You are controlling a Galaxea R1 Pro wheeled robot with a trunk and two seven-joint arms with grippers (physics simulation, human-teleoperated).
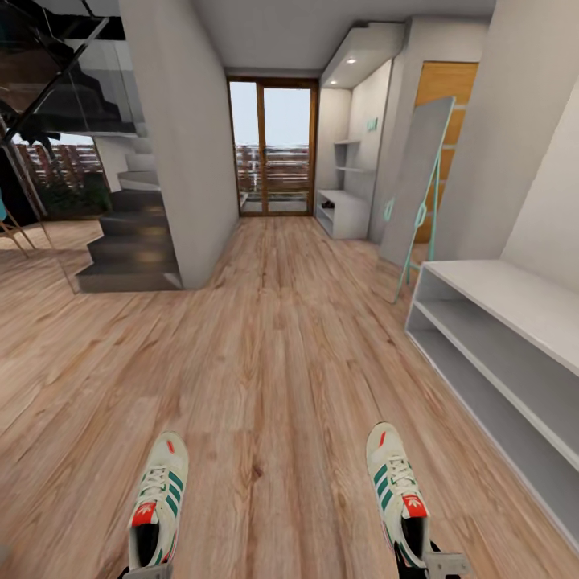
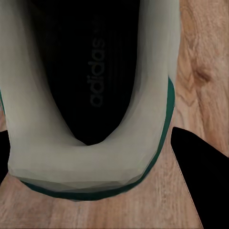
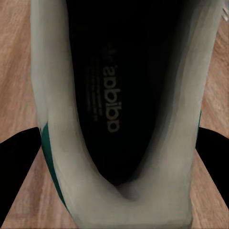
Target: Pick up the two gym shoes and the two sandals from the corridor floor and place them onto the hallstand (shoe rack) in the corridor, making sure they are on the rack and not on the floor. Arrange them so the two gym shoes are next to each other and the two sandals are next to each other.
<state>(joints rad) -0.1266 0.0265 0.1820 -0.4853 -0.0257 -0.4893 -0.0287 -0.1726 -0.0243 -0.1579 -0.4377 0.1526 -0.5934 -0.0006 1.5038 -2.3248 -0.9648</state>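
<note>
Two gym shoes, white with green stripes and red tongue labels, hang low in the head view with toes pointing forward. My left gripper (image 1: 147, 572) is shut on the heel of the left gym shoe (image 1: 158, 498); its dark fingers (image 2: 202, 183) flank the heel collar (image 2: 90, 143). My right gripper (image 1: 426, 564) is shut on the heel of the right gym shoe (image 1: 394, 486), whose heel (image 3: 119, 157) sits between the black fingers (image 3: 16, 171). The hallstand (image 1: 344, 211) stands far down the corridor on the right. The sandals are on its lower shelf.
A low white two-shelf bench (image 1: 515, 305) lines the right wall close by. A tall leaning mirror (image 1: 418, 185) stands beyond it. Stairs (image 1: 133, 241) and a wall block are at the left, and a glass door (image 1: 273, 149) ends the corridor. Wood floor (image 1: 273, 362) stretches ahead.
</note>
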